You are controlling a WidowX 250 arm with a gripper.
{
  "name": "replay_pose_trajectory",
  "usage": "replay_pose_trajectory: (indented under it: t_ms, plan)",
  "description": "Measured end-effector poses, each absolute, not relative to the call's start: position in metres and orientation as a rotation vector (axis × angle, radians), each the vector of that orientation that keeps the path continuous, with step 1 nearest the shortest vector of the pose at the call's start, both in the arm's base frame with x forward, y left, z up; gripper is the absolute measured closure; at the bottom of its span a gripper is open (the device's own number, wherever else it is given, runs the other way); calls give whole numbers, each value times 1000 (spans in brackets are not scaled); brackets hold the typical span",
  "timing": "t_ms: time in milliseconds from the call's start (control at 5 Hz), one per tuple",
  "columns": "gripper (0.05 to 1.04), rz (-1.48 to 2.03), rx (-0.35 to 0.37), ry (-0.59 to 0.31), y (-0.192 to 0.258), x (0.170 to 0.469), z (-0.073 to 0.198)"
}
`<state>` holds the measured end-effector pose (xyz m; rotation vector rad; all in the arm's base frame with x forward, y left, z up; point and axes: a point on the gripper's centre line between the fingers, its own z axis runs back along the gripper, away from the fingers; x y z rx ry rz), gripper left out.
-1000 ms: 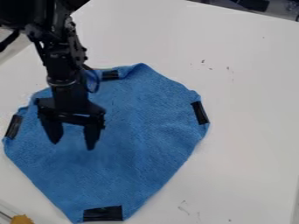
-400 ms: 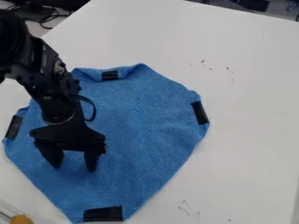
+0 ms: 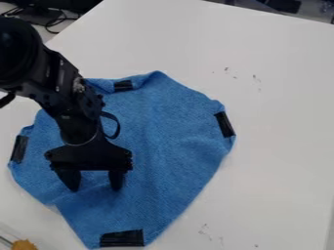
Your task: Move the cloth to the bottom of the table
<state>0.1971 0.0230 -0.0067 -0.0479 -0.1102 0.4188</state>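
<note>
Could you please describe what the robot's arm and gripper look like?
The arm is black, with rounded housings, small bolts and a black cable looping beside its wrist. The gripper is black too, with a wide crossbar and two stubby, tapering fingers.

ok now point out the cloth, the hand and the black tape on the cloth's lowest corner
cloth [image 3: 173, 141]: camera view, on its flat part right of the hand
hand [image 3: 95, 188]: camera view, midway between its fingertips
tape [image 3: 122, 238]: camera view, middle of the strip
</note>
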Motion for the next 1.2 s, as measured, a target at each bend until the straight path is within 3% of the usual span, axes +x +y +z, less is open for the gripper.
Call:
replay_pose_trajectory:
  t_ms: [600, 1000, 1200]
  plan:
    - [81, 504, -78, -18, -45, 182, -2]
    - [81, 476, -52, -10, -43, 180, -1]
    - [82, 396, 24, 36, -26, 184, 2]
